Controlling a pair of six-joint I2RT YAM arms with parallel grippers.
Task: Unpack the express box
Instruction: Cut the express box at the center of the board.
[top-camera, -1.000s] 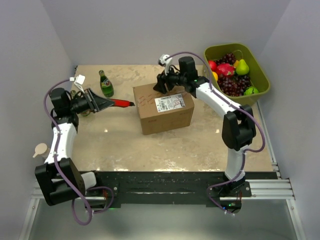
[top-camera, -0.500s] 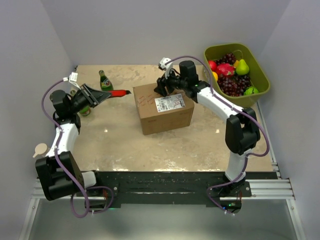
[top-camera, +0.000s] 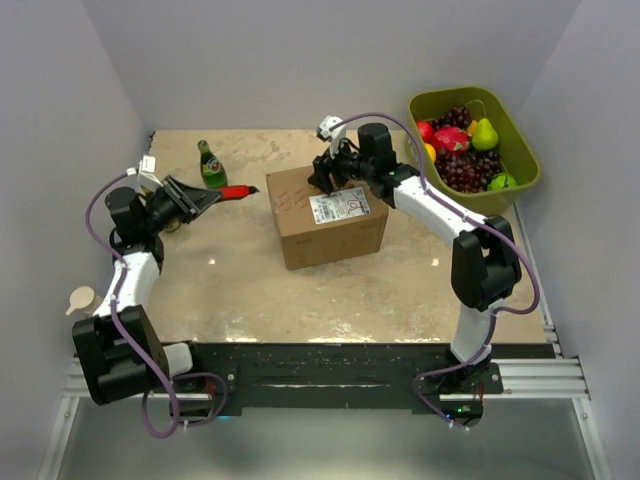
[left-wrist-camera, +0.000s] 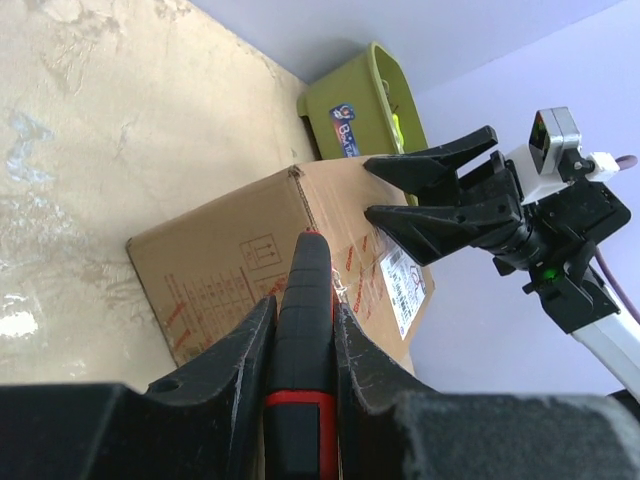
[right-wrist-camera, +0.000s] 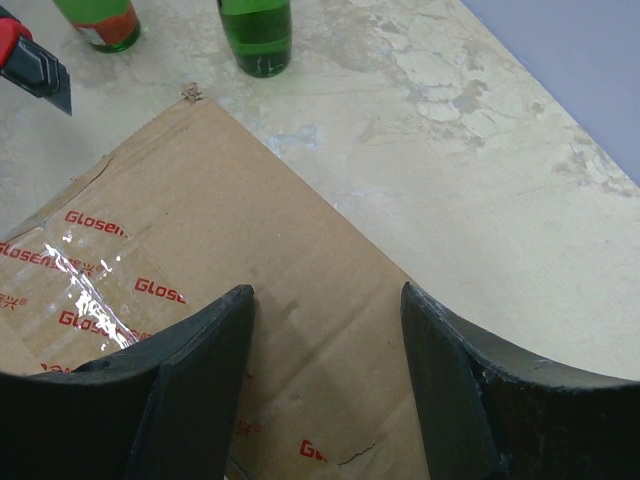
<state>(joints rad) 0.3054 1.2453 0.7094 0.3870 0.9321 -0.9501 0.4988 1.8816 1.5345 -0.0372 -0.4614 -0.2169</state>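
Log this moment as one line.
left gripper: shut on utility knife, aimed at express box | right gripper: open over box top | box: taped shut

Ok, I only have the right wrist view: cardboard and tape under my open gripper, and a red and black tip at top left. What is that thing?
Observer: It's a box cutter clamped in the left gripper. In the top view it points at the box from the left, with a small gap between them.
Operator: And where is the shipping label relative to my gripper?
Observer: The label is on the box top, nearer the arm bases than the right gripper, which is over the far edge of the top.
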